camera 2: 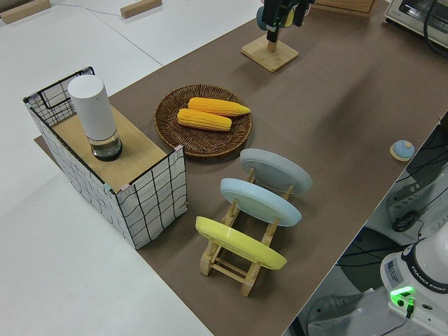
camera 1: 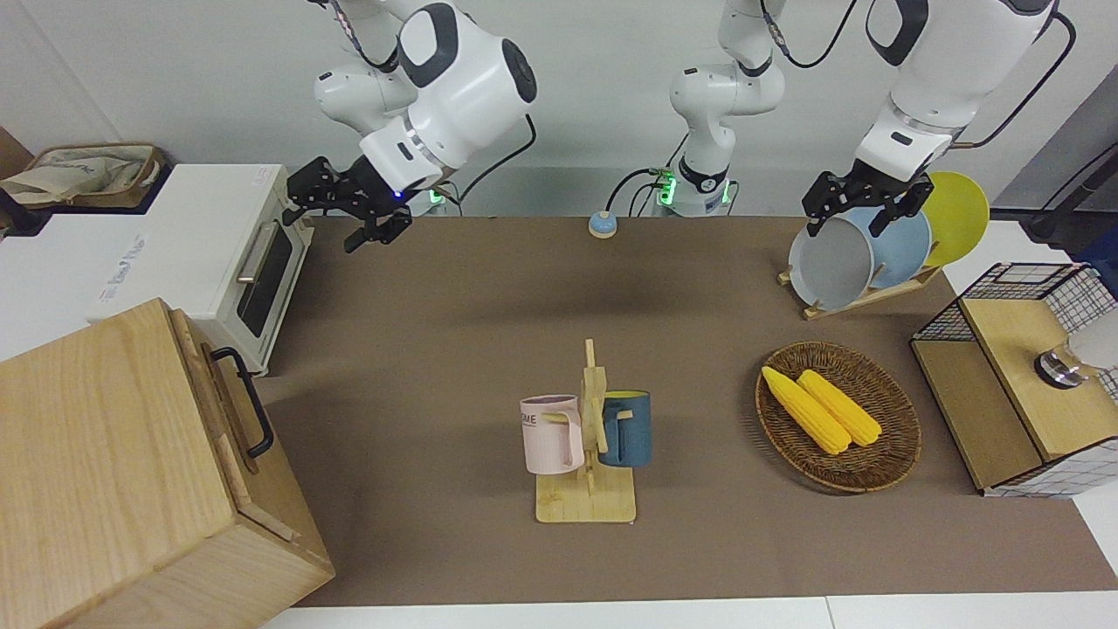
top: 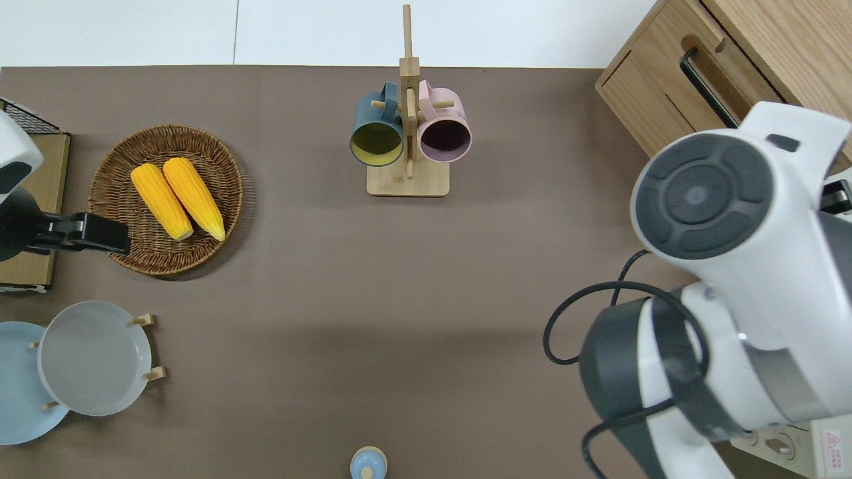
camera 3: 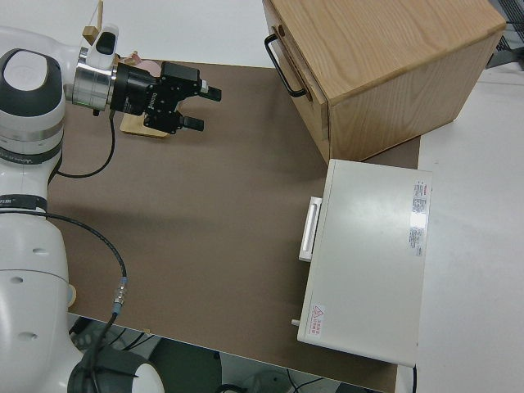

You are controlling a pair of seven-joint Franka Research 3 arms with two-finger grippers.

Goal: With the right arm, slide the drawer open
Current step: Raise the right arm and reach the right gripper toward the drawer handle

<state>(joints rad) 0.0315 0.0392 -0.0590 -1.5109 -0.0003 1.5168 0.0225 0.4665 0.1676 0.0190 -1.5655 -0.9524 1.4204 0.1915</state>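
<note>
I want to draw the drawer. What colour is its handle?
Black. The handle shows best in the front view, against the light wood drawer.

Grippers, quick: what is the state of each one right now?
Right gripper: jaws open, holding nothing, not yet at the drawer.
Left gripper: parked, jaws open, holding nothing.

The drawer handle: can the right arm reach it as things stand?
Probably yes. The right end effector is open in the air, and only bare table lies between it and the handle; the oven sits aside.
</note>
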